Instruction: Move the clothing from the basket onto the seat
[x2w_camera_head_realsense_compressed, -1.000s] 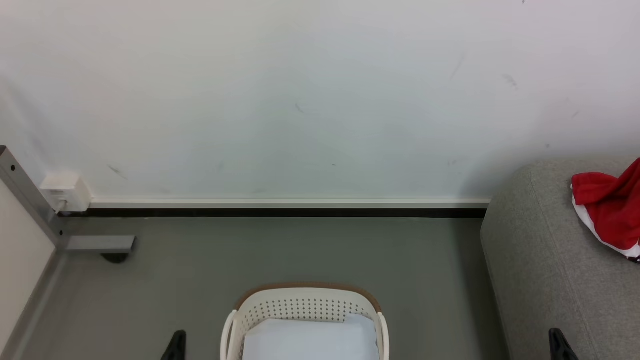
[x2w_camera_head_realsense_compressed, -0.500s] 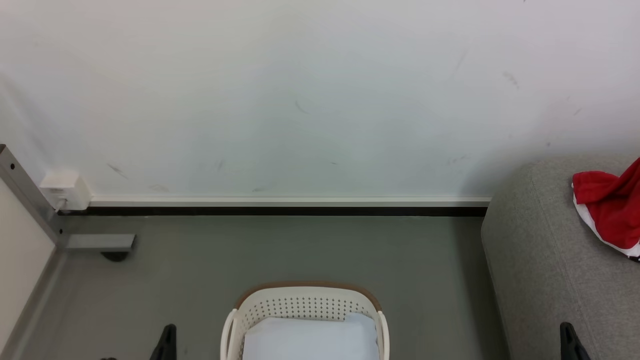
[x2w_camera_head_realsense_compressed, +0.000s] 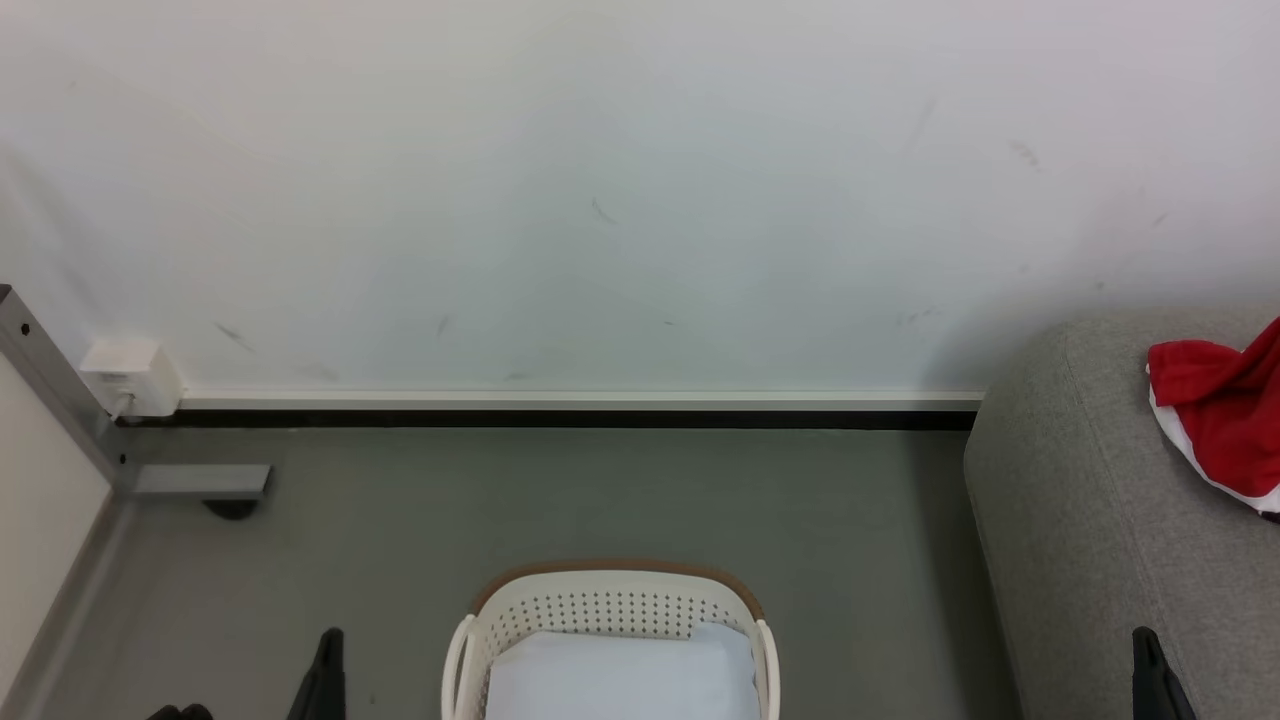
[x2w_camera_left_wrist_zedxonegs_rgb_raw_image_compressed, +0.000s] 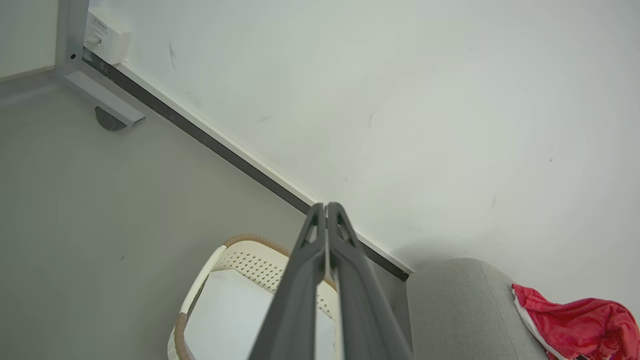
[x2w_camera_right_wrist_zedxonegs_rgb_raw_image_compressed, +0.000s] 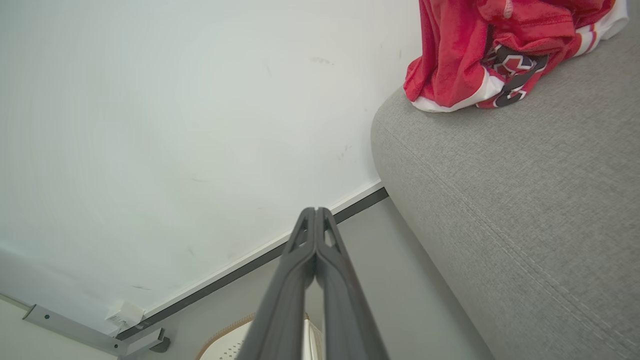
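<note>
Red clothing (x2w_camera_head_realsense_compressed: 1222, 425) is heaped on the grey seat (x2w_camera_head_realsense_compressed: 1090, 540) at the right edge; the basket (x2w_camera_head_realsense_compressed: 610, 605), bottom centre, is left with a pale pad (x2w_camera_head_realsense_compressed: 620, 680), so the left gripper (x2w_camera_left_wrist_zedxonegs_rgb_raw_image_compressed: 326, 206) and right gripper (x2w_camera_right_wrist_zedxonegs_rgb_raw_image_compressed: 316, 210) are clenched, empty

Clothing (x2w_camera_head_realsense_compressed: 1220, 420) cut by right edge; basket (x2w_camera_head_realsense_compressed: 600, 610) cut by bottom edge (near half unseen); seat (x2w_camera_head_realsense_compressed: 1090, 540) by both.

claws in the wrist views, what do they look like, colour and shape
The left claw has two long matte dark grey fingers tapering to narrow tips, with triangular cut-outs near the ends. The right claw looks the same. Both are plain and unmarked.
</note>
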